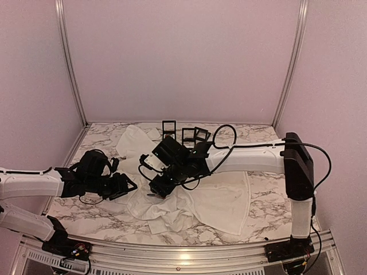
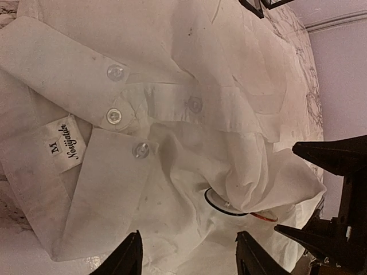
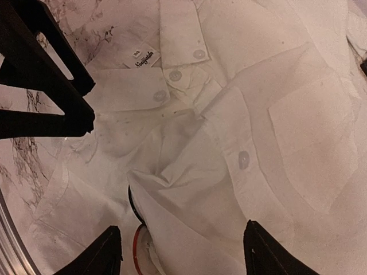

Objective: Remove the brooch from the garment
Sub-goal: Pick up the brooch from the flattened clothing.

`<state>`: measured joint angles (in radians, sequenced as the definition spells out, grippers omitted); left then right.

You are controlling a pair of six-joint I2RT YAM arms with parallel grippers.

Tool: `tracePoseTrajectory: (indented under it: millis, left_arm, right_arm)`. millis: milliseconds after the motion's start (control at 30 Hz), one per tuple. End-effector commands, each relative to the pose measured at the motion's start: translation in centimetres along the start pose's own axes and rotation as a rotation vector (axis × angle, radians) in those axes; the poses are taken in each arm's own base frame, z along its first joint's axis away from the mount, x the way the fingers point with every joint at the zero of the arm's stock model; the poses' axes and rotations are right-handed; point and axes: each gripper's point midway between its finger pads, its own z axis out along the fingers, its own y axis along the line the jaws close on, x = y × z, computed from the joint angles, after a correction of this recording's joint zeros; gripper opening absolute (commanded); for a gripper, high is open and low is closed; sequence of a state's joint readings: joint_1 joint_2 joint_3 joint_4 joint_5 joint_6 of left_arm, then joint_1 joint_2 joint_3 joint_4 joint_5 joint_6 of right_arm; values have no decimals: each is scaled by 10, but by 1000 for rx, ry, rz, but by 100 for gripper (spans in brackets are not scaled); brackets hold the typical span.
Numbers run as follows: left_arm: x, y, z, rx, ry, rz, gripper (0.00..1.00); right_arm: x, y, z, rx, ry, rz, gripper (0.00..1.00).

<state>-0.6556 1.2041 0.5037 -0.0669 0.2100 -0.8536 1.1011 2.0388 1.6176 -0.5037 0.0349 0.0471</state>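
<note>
Since both arms reach over the shirt (image 1: 221, 200), call it mid-table, crumpled on the marble table (image 1: 261, 140). The left gripper (image 1: 131, 186) sits at the shirt's 9 o'clock edge with its jaws apart, gripping nothing. The right gripper (image 1: 156, 192) is just beside it over the cloth, jaws also spread and empty.

In the left wrist view the brooch (image 2: 221, 208) is at 5 o'clock. It is round with a dark rim and a red edge, and a fold of shirt covers most of it. The right wrist view has it at 7 o'clock, just beside the near finger.

The collar label (image 2: 64, 143) is at 9 o'clock in the left wrist view. The pocket (image 3: 312, 137) is at 3 o'clock in the right wrist view. Small black frames (image 1: 188, 136) stand at the table's 12 o'clock.
</note>
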Motion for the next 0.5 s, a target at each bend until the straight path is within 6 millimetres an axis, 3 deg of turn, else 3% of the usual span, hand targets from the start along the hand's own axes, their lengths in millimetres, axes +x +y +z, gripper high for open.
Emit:
tracePoseTrajectory:
  millis: [0,200,467]
  left_arm:
    - [-3,-9,-5,47,-25,-20,57]
    - [-3,-14,-3,88,-28,-44,56]
    - [2,-21,-4,153,-5,-111,52]
  right_arm:
    - [7,9,8,-4,62,-39,69]
    - [2,5,21,25,83,-14,57]
    - [-6,11,21,-7,67,112,6]
